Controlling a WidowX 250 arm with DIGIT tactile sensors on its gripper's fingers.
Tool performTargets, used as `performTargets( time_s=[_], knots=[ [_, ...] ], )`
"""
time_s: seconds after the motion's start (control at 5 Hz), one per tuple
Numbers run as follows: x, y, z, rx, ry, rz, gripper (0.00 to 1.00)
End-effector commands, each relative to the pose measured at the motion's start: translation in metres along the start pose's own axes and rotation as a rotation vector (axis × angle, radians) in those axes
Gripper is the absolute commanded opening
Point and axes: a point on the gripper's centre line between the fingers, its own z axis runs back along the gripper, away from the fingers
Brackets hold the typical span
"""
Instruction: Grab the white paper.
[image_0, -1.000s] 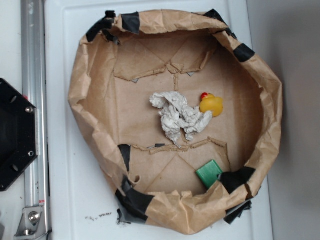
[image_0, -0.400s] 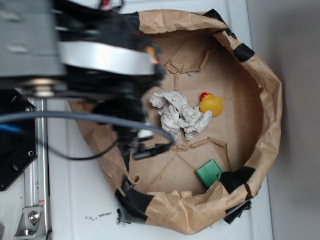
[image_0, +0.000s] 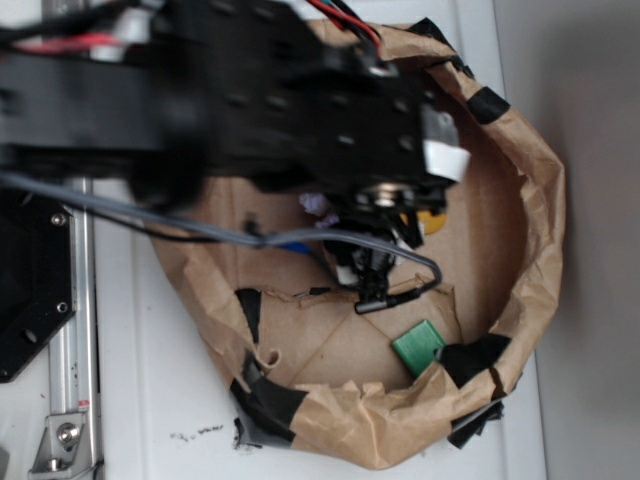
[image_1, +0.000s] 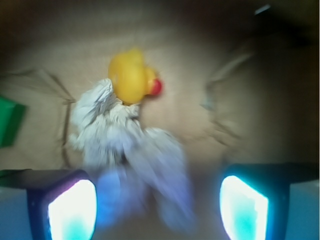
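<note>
One white paper (image_1: 125, 150), one duck (image_1: 129, 75), one green block (image_1: 10, 120); jaws apart.

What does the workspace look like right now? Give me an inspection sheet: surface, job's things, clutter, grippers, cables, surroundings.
Surface: white table; on it a brown paper bag rolled open, edges patched with black tape.
Job's things: white paper lies crumpled on the bag floor, touching the duck; mostly hidden under the arm in the exterior view.
Clutter: yellow duck; green block by the bag wall.
Grippers: gripper open above the paper, fingers apart, nothing held.
Cables: grey cable trails from the arm; red wires on top.
Surroundings: metal rail and black base plate at the image's left.
</note>
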Motion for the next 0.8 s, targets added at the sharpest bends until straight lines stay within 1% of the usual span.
performTargets(
  time_s=[0.0,0.2,0.4,0.6],
  knots=[
    [0.006,-0.027,-0.021,0.001,0.05,-0.051,0.0],
    [0.002,-0.016,0.013,-0.008,0.021,-0.02,0.0],
    [-0.01,-0.007,0.057,-0.001,-0.004,0.011,0.0],
    [-0.021,0.005,0.106,0.035,-0.047,0.05,0.0]
  ],
)
